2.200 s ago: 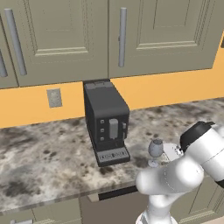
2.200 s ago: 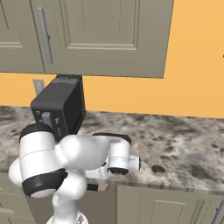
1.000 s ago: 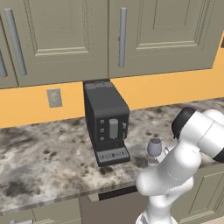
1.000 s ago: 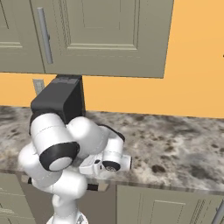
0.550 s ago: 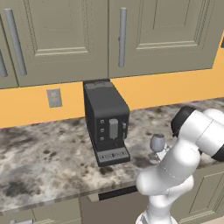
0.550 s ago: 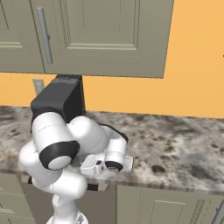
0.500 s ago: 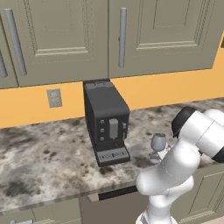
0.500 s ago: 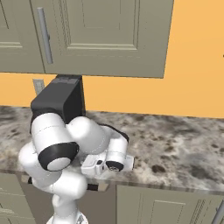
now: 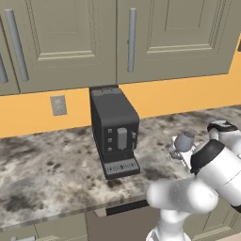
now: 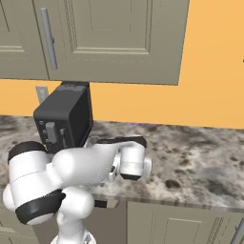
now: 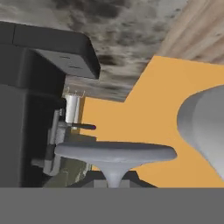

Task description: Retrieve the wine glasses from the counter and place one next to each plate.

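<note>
Nearest to us, the gripper (image 11: 114, 183) is closed narrow on the stem of a wine glass (image 9: 183, 141). In the hand view the round foot of the glass spreads flat right above the fingertips, with the stem running down between them. From the left base view, the glass stands beside our wrist, over the front part of the worktop (image 9: 52, 174), to the right of the black coffee machine (image 9: 114, 132). Whether its foot has cleared the stone we cannot tell.

We judge the step in hand to be carrying this first glass off the worktop. To do it well, we should lift straight up before any sideways swing, so the foot clears the stone cleanly. The grip is on a thin stem, so the glass may pivot; we should keep the wrist steady and move slowly. The coffee machine is near on one side, so we should pull back toward the base rather than sweep across it. Farther off, the orange wall (image 10: 209, 71) and the upper cabinets (image 9: 117, 42) leave room above, though a high lift is not needed.
</note>
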